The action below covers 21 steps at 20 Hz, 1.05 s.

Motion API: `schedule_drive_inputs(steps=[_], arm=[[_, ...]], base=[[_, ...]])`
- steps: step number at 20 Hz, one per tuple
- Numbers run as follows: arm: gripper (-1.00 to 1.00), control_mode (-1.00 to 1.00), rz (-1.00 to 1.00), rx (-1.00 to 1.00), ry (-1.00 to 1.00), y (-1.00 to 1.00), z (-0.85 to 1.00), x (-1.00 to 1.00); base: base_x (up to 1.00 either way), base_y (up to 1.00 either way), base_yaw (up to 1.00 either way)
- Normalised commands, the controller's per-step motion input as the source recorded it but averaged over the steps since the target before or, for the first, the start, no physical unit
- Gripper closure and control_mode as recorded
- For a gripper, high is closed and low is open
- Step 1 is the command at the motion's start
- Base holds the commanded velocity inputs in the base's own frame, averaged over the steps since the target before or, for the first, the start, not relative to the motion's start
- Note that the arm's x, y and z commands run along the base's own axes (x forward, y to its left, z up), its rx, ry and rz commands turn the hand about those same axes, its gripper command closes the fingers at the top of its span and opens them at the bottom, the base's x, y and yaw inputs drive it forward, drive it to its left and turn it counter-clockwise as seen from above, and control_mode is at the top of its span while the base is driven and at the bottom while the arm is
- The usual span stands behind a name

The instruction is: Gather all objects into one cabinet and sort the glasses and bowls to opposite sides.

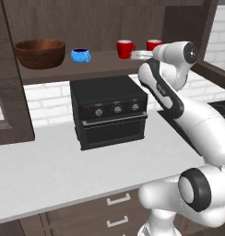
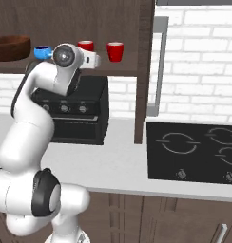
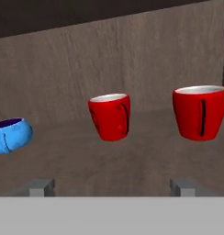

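Looking along the shelf of the wide dark-brown cabinet, we count 4 items in a row. The large wooden bowl sits at the left end, the squat blue cup stands just beside it, and the 2 red mugs stand farther right: the first red mug near the middle, the second red mug beside it, partly hidden by the arm in the left base view. All rest upright on the shelf, apart from one another.

We see the gripper raised to shelf level in front of the red mugs, its 2 fingertips spread wide with nothing between them and touching nothing. In the hand view both red mugs turn their handles toward us.

Below the shelf a black countertop oven stands on the white counter. We can read no brand, label or writing anywhere; the oven's knob markings are too small to make out.
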Motion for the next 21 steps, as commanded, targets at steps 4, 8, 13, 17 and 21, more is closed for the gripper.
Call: schedule_drive_inputs(steps=[4,8,13,17,21], arm=[[-1.00,-1.00,0.28,-0.04,0.00,0.68,0.02,-0.54],[-1.00,-1.00,0.27,-0.07,0.00,0.76,0.06,-0.61],[-1.00,-1.00,0.21,-0.09,0.00,0.80,0.28,-0.41],[-1.00,-1.00,0.12,-0.11,0.00,0.78,0.19,-0.24],[-1.00,-1.00,0.01,-0.07,0.00,0.62,0.15,-0.04]], base=[[0.00,0.00,0.00],[0.00,0.00,0.00],[0.00,0.00,0.00],[0.00,0.00,0.00],[0.00,0.00,0.00]])
